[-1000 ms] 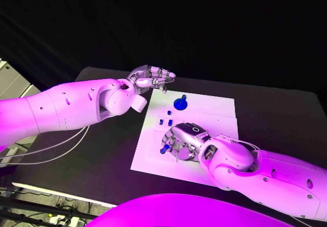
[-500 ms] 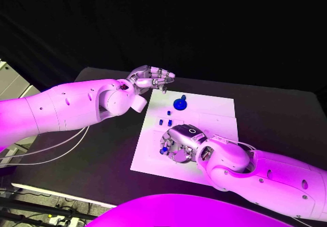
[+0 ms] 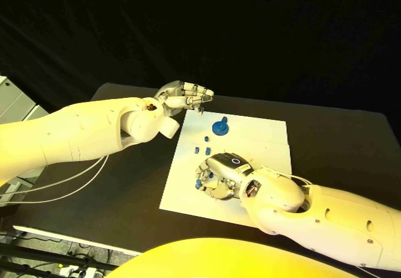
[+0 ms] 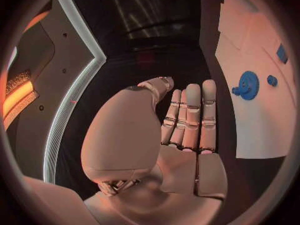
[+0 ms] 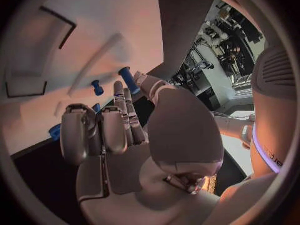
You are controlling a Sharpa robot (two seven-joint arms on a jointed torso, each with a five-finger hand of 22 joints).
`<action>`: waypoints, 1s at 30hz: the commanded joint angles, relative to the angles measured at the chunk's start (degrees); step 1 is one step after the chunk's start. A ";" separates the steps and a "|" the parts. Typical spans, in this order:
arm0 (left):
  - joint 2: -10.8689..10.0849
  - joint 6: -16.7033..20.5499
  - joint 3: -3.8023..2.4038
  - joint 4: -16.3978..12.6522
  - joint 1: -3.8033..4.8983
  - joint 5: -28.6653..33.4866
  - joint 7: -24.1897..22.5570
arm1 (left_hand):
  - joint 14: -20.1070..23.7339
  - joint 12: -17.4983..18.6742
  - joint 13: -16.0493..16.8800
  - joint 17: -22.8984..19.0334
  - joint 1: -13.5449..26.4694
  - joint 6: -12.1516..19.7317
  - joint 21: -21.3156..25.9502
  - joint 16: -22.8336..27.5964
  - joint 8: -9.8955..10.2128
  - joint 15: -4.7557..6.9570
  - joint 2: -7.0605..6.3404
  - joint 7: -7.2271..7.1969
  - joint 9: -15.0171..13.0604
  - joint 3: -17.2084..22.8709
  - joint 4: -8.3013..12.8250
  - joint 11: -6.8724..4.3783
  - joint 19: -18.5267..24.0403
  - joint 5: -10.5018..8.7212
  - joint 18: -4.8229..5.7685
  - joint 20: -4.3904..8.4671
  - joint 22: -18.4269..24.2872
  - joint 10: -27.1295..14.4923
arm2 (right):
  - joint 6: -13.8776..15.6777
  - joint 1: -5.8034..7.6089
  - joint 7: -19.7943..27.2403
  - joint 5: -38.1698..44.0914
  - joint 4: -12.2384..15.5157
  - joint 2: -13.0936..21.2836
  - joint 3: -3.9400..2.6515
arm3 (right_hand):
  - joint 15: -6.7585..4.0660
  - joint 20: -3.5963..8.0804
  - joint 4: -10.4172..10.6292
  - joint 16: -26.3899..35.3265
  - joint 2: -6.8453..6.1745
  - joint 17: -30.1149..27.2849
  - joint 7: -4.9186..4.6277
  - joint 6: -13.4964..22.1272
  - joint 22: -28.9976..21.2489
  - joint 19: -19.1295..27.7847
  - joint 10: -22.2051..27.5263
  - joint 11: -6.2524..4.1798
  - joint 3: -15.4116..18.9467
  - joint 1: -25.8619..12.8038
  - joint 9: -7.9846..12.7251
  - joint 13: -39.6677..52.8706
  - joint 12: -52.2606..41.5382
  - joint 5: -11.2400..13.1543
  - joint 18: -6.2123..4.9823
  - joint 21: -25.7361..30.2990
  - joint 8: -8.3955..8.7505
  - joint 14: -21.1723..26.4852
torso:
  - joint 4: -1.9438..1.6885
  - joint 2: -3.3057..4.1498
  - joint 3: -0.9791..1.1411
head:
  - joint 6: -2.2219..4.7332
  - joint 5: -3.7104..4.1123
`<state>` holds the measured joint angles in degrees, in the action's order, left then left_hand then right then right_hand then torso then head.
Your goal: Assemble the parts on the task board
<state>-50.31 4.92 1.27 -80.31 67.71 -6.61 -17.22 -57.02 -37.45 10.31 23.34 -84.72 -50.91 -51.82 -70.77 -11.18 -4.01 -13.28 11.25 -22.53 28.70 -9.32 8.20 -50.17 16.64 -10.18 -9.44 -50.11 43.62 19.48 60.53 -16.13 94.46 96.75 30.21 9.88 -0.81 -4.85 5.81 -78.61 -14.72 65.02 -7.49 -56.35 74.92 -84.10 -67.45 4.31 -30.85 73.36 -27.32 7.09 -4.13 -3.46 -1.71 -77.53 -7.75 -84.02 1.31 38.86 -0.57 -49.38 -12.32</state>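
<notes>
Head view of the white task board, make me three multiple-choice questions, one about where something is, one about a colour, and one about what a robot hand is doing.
1. Where does the round toothed gear lie on the flat white task board?
A. far end, near the left robot hand
B. near edge
C. off the board

2. What colour is the gear?
A. red
B. blue
C. green

3. How is the left robot hand?
A. gripping the gear
B. pressing the board
C. holding nothing, beyond the board's far corner

Answers: 1 A, it sits at the board's far end. 2 B, it is blue against white. 3 C, the left wrist view shows a bare palm and straight fingers.
</notes>
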 commanded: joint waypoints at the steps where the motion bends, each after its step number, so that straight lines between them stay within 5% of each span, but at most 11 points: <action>1: 0.01 -1.10 -0.03 -0.09 0.03 0.29 -0.14 | -0.42 -0.14 -0.06 -0.10 0.36 0.36 0.41 0.36 -0.28 0.13 0.01 0.00 -0.06 0.03 0.14 -0.06 -0.30 0.03 -0.38 0.08 0.06 -0.46 | 2.99 -0.07 -1.02 1.01 0.36 0.30 0.02 | 0.43 -0.43 -0.04 0.23 -0.74 -0.22 0.06 0.73 11.05 -2.27 0.59 0.00 0.57 0.20 0.19 0.06 -0.18 0.12 -0.81 0.58 0.42 -1.05 | 0.04 0.01 0.06 | 0.16 0.06; 10: -0.16 -1.24 -0.02 -0.04 0.03 0.29 -0.03 | -0.42 -0.13 -0.07 -0.11 0.37 0.36 0.43 0.37 -0.29 0.13 0.01 -0.01 -0.07 0.03 0.15 -0.06 -0.30 0.03 -0.38 0.08 0.07 -0.51 | 9.74 0.00 1.01 0.21 3.35 3.04 -0.15 | 0.48 -0.48 0.36 0.32 -0.44 -0.44 1.25 3.35 10.66 -2.11 3.30 0.07 6.34 1.09 1.04 0.98 -2.45 0.12 -0.98 1.78 2.28 -1.05 | 0.13 -0.08 0.06 | 0.55 0.37; 16: -0.17 -1.25 0.06 0.03 0.02 0.30 -0.12 | -0.41 -0.13 -0.09 -0.11 0.37 0.35 0.44 0.37 -0.32 0.13 0.02 -0.01 -0.08 0.03 0.17 -0.05 -0.31 0.03 -0.38 0.08 0.08 -0.56 | 14.24 1.00 5.70 -7.17 5.43 8.08 -1.02 | 0.04 -0.19 0.97 0.23 0.67 -0.20 1.28 2.54 10.81 -2.39 2.74 -0.53 9.48 2.88 1.09 2.58 -6.21 0.03 -0.89 1.36 2.14 -1.11 | 0.06 -0.15 -0.03 | 1.19 1.26; 18: -0.21 -1.09 0.12 0.00 0.02 0.35 -0.31 | -0.40 -0.12 -0.10 -0.11 0.39 0.35 0.45 0.38 -0.33 0.12 0.01 -0.02 -0.08 0.02 0.17 -0.05 -0.31 0.02 -0.37 0.07 0.08 -0.60 | 14.43 1.81 7.81 -13.03 5.65 10.31 -1.29 | -0.39 0.16 1.20 -0.34 0.98 0.89 0.18 1.20 11.32 -2.84 0.77 -1.00 8.90 3.30 0.99 3.58 -8.34 0.02 -0.60 -0.20 1.56 -1.41 | 0.05 -0.21 -0.06 | 1.42 1.84; 24: -0.56 -0.35 0.34 -0.25 0.02 0.67 -1.42 | -0.31 -0.21 -0.11 -0.14 0.64 0.33 0.56 0.42 -0.42 0.09 -0.07 -0.05 -0.11 -0.09 0.09 -0.05 -0.28 -0.01 -0.35 0.04 0.14 -0.61 | 10.18 4.35 9.77 -31.36 6.53 17.41 -1.62 | -1.08 0.79 3.47 -2.19 0.54 4.09 0.40 -1.42 12.76 -3.93 -6.66 -1.94 10.26 1.34 0.20 10.26 -17.79 0.05 0.17 -4.35 -1.00 -2.18 | 0.29 -0.43 -0.16 | 2.06 4.23; 26: -0.69 0.00 0.44 -0.46 0.01 0.85 -1.95 | -0.22 -0.38 -0.09 -0.16 0.83 0.31 0.67 0.44 -0.50 0.09 -0.09 -0.10 -0.13 -0.17 0.02 -0.10 -0.23 -0.01 -0.34 0.01 0.20 -0.44 | 8.11 4.94 8.92 -35.94 7.13 20.07 -1.67 | -1.68 1.48 5.22 -2.38 1.02 3.87 1.35 -1.01 13.22 -4.20 -5.29 -2.75 13.29 0.32 -1.52 20.03 -27.83 -0.02 0.36 -5.46 -4.10 -2.08 | 0.38 -0.58 -0.18 | 2.42 5.36; 28: -0.86 0.33 0.52 -0.76 -0.04 0.98 -2.50 | -0.17 -0.46 -0.08 -0.17 0.92 0.33 0.73 0.46 -0.52 0.09 -0.10 -0.13 -0.14 -0.20 -0.01 -0.12 -0.20 0.00 -0.34 0.00 0.23 -0.34 | 5.73 5.32 7.50 -39.02 7.82 22.63 -1.68 | -2.07 1.66 7.11 -3.36 2.03 5.81 1.59 0.72 13.90 -4.80 -8.18 -2.99 16.15 0.50 -3.26 49.30 -54.95 0.19 0.85 -7.89 -7.13 -2.63 | 0.53 -0.73 -0.19 | 2.56 6.23; 30: -1.05 0.63 0.58 -1.12 -0.20 1.13 -2.92 | -0.07 -0.62 -0.06 -0.18 1.11 0.36 0.86 0.49 -0.56 0.10 -0.16 -0.16 -0.15 -0.28 -0.08 -0.16 -0.14 0.00 -0.34 -0.01 0.29 -0.18 | 3.68 5.48 5.97 -40.71 8.57 24.88 -1.63 | -2.03 1.71 8.98 -4.31 2.95 7.60 1.64 1.61 14.18 -5.07 -11.25 -3.04 18.32 0.58 -4.35 61.31 -65.77 -0.07 1.04 -9.00 -9.12 -2.98 | 0.72 -0.89 -0.11 | 2.68 6.98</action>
<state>-51.34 5.00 1.85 -81.07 67.59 -6.28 -17.95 -57.02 -37.72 10.26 23.24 -84.19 -50.91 -51.36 -70.54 -11.47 -4.01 -13.36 11.25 -22.60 28.70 -9.33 8.20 -50.17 16.64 -10.17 -9.43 -49.89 43.20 28.68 66.00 -9.46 63.94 104.63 54.62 8.17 -2.40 -3.48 14.45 -82.67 -12.48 72.22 -5.80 -55.04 74.90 -84.01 -78.05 1.17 -13.28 73.73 -31.35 64.63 -66.39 -3.52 -1.71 -86.25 -16.27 -83.90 1.70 38.27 -0.69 -46.91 -6.49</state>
